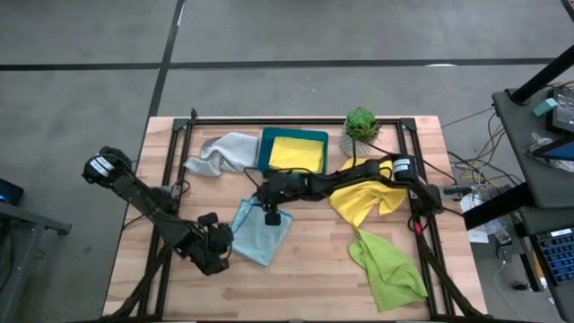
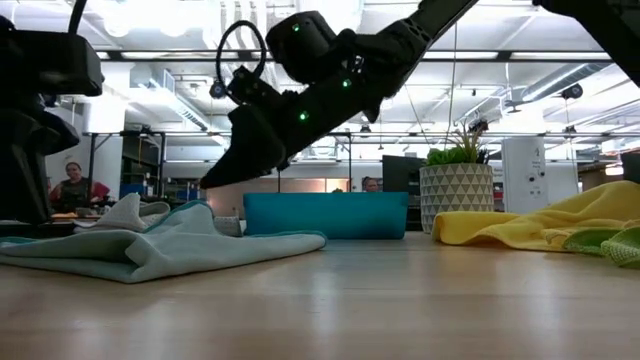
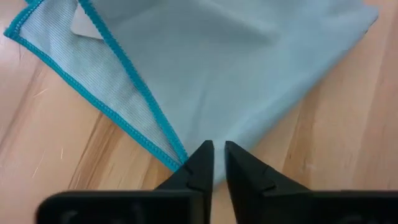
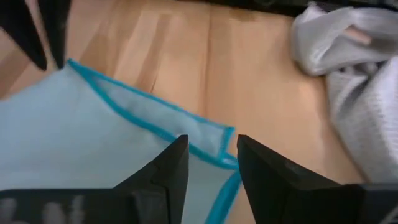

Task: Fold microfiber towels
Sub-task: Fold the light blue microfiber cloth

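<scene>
Light blue towel (image 1: pixel 260 231) lies partly folded on the counter (image 1: pixel 305 278), near its middle, one turquoise-edged flap turned over.

My left gripper (image 3: pixel 214 163) sits at the towel's near corner; the jaws stand a narrow slit apart, tips at the hem, with nothing visibly pinched between them.

My right gripper (image 4: pixel 208 163) is over the towel's far edge, jaws apart, straddling the hemmed corner (image 4: pixel 221 146) of the fold. Whether the cloth is actually caught between them I cannot tell from the wrist view; the low view shows the gripper angled down just behind the towel.

Surroundings:
- Pale grey towel (image 1: pixel 220 152), crumpled, toward the far left of the counter, just beside the teal tray (image 1: pixel 265 148).
- One yellow towel (image 1: pixel 298 152) lies flat inside the tray.
- Second yellow towel (image 1: pixel 363 202), loose, lies under my right arm's forearm, which crosses above it and hides part of it in the high view.
- Lime green towel (image 1: pixel 387 265), rumpled, toward the near right, touching the yellow one.
- Potted plant (image 1: pixel 360 126) at the far edge, just right of the tray, close beside my right arm.

In the low view, people show in the room beyond the counter, well apart from the work.
</scene>
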`<state>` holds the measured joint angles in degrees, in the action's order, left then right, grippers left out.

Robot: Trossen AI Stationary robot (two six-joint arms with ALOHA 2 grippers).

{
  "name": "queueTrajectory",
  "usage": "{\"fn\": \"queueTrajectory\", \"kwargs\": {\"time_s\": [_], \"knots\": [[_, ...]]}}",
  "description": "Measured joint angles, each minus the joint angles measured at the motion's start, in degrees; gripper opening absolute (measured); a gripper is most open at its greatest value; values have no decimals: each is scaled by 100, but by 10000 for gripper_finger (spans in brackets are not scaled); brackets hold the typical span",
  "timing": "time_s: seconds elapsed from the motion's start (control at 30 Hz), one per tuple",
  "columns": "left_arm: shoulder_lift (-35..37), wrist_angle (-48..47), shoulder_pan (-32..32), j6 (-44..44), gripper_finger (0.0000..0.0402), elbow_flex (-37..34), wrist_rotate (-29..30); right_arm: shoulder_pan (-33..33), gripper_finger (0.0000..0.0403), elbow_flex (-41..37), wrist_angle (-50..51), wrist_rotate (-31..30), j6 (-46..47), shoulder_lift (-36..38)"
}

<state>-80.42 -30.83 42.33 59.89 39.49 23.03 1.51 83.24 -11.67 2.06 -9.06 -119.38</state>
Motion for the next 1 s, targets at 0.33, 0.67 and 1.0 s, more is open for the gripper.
{"fn": "queueTrajectory", "kwargs": {"time_s": [0.33,0.67,1.0], "knots": [[0,42,2,281,100,-253,-6,3,116,348,11,12,-97,-352],[-4,239,4,-23,56,-247,-157,16,110,443,110,254,-218,-444],[30,-33,4,-52,1,-113,-179,29,98,1291,1763,307,-647,-371]]}}
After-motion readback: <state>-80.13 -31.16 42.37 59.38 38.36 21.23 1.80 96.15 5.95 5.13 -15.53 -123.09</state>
